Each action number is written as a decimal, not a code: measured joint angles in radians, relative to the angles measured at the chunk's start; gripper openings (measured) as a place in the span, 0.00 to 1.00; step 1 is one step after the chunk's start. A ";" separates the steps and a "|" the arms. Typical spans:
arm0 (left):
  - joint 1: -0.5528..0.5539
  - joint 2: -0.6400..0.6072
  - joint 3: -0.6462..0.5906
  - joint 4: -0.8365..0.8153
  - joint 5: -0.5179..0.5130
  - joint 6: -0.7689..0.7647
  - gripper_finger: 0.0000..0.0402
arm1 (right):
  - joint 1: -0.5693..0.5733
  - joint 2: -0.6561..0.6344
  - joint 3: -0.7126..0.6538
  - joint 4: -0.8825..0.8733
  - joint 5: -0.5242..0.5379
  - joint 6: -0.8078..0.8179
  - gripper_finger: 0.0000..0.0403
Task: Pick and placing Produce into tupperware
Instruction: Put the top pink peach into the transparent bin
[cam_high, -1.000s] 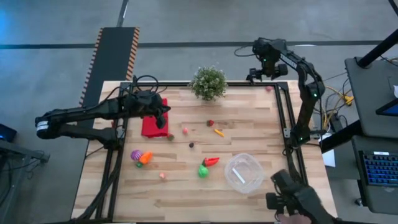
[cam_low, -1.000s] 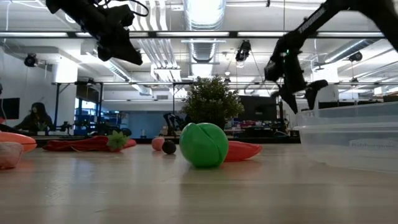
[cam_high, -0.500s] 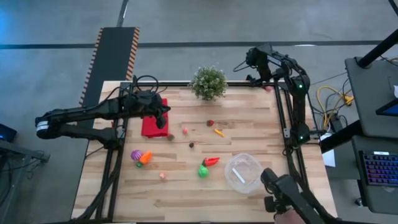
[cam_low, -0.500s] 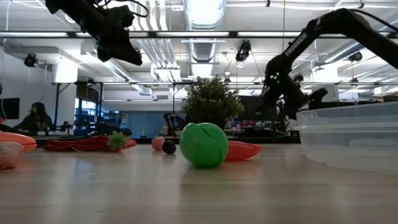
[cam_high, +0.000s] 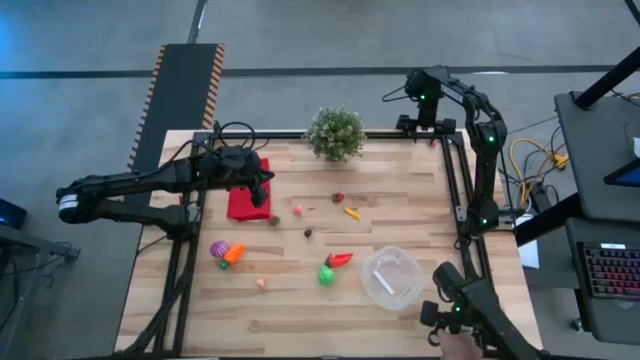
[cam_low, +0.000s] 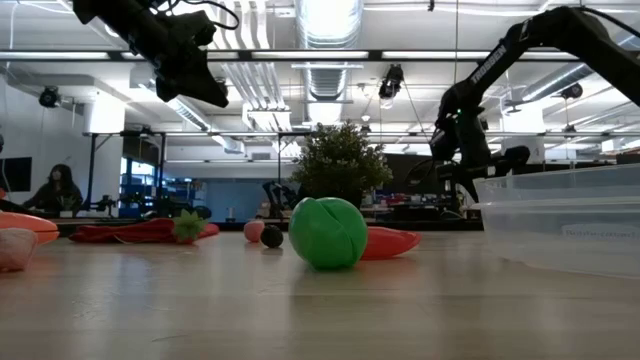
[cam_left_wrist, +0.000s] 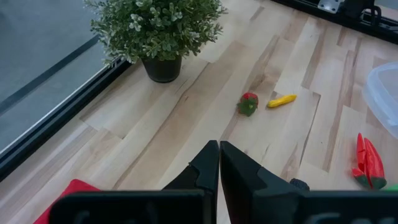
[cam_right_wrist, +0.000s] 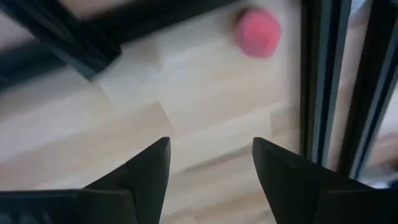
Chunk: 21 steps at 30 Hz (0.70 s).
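The clear round tupperware (cam_high: 392, 277) stands near the table's right near side, close up in the low view (cam_low: 565, 215). Toy produce lies scattered on the wood: a purple piece (cam_high: 218, 248) beside an orange one (cam_high: 234, 253), a green ball (cam_high: 326, 274) (cam_low: 327, 232), a red chili (cam_high: 340, 259), and a red-green piece (cam_left_wrist: 247, 104) next to a yellow one (cam_left_wrist: 282, 99). My left gripper (cam_high: 265, 188) (cam_left_wrist: 219, 163) hovers shut above the red cloth (cam_high: 243, 200). My right gripper (cam_high: 428, 118) (cam_right_wrist: 211, 165) is open at the far right corner, with a pink ball (cam_right_wrist: 257, 32) (cam_high: 433, 142) ahead of it.
A potted green plant (cam_high: 336, 132) stands at the far edge's middle. Dark frame rails (cam_high: 452, 180) run along the table's right side, close to the pink ball. A dark device (cam_high: 470, 320) sits beyond the near right corner. Bare wood lies between the plant and the produce.
My right arm has swung about over the far right corner and its gripper has come down toward the table there. The dark device at the near right corner has shifted. My left arm and the produce have stayed where they were.
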 joint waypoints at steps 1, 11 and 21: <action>0.000 0.000 0.000 0.000 0.001 -0.001 0.00 | -0.004 -0.007 -0.002 0.017 -0.009 0.009 0.55; 0.000 0.000 -0.004 0.022 0.006 -0.024 0.00 | 0.042 -0.220 -0.125 0.141 0.015 0.269 0.55; 0.000 0.000 -0.005 0.022 0.007 -0.020 0.00 | 0.153 -0.704 -0.576 0.345 0.071 0.788 0.55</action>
